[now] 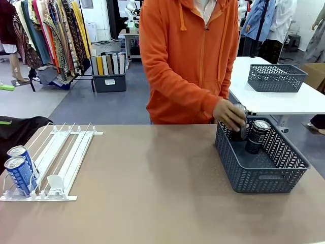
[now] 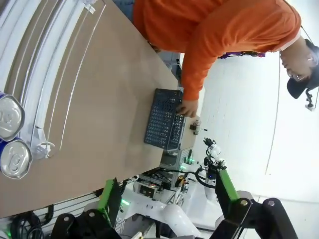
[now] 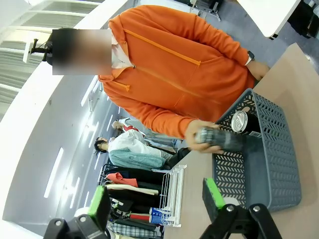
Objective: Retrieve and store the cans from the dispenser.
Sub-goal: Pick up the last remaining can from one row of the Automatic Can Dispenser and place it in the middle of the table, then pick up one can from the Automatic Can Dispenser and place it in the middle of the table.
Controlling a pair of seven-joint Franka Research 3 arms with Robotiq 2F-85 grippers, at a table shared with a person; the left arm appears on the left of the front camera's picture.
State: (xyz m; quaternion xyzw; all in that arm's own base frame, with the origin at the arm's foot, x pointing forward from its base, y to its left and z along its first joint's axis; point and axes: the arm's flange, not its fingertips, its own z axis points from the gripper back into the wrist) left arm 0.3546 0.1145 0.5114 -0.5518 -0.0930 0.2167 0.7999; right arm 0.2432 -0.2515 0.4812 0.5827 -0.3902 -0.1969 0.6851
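While a person's hand [image 1: 229, 114] holds a dark slim can [image 1: 240, 131] at the blue-grey mesh plastic basket's [image 1: 264, 178] far rim (one black can [image 1: 258, 136] stands inside), two blue cans [image 1: 20, 175] rest at the front of the white railed plastic dispenser [image 1: 66, 152]; left end effector [image 2: 167, 179] and right end effector [image 3: 155, 188] are spread, empty.

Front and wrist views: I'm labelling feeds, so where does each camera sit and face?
Front: fixed on the robot's side, facing the person across the table.
Left wrist: above the dispenser end, looking down along the table; open left hand at bottom.
Right wrist: tilted, facing the person and basket; open right hand at bottom.
Shared: all show the person's hand at the basket.
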